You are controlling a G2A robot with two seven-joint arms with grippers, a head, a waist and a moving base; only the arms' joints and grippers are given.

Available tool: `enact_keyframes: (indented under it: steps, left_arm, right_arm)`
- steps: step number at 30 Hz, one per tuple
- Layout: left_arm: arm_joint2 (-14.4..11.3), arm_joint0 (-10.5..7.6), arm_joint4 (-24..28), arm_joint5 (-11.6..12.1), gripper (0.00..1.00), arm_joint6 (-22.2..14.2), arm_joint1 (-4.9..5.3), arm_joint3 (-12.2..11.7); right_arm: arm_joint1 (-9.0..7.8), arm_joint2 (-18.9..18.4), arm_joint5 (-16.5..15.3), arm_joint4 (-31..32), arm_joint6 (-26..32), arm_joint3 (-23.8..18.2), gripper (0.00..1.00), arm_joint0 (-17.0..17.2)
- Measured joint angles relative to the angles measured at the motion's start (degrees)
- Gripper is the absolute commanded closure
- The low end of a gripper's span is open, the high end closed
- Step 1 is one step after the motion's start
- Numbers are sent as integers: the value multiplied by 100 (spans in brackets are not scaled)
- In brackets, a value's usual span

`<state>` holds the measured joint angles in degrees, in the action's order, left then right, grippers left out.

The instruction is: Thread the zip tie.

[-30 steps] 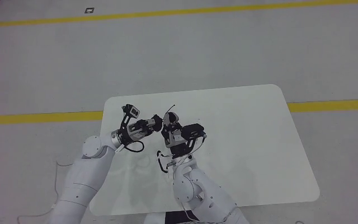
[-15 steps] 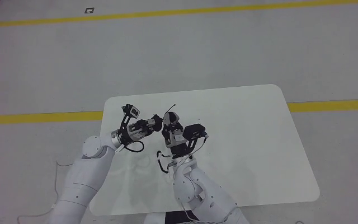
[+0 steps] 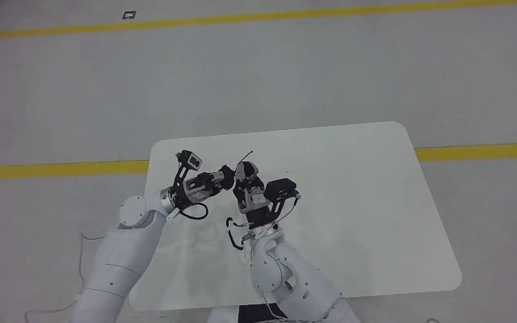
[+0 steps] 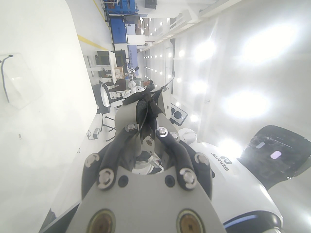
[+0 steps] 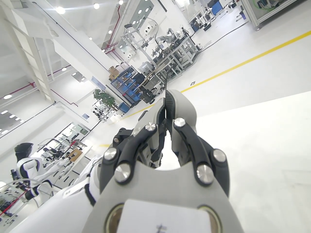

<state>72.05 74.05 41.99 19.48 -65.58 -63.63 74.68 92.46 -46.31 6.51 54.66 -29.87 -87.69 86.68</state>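
A thin black zip tie [image 3: 245, 155] is held in the air above the far left part of the white table [image 3: 363, 202]. My left gripper [image 3: 226, 176] and right gripper [image 3: 241, 173] meet tip to tip, both shut on it. In the left wrist view the left gripper [image 4: 145, 96] pinches a black strand, and the zip tie [image 4: 168, 84] tail pokes out past the tips. The right gripper [image 5: 166, 101] clamps the zip tie [image 5: 166, 84], whose thin end sticks straight out beyond the pads. The tie's head is hidden between the fingers.
A clear plastic piece [image 4: 17, 83] with a black strand [image 4: 4, 81] on it lies on the table beside my left arm. The table's right half [image 3: 380, 242] is bare white surface. Yellow floor lines [image 3: 242, 18] run beyond it.
My right wrist has held its place while both grippers stayed together on the zip tie. The left arm has held its place.
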Motion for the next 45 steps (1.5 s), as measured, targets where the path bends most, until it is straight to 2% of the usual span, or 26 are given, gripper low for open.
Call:
enact_keyframes:
  steps: [15,19,28,45]
  left_arm:
    - [-2,1,-1,-3,100,5,0,2]
    - [-37,36,14,-90,100,190,-3,52]
    - [-24,-8,182,-99,100,80,16,-44]
    - [-28,-11,165,-97,100,13,33,-49]
  right_arm:
    - [0,0,0,0,0,0,100,0]
    - [0,0,0,0,0,0,100,0]
    - [0,0,0,0,0,0,100,0]
    - [-17,-66,69,172,47,-95,100,59]
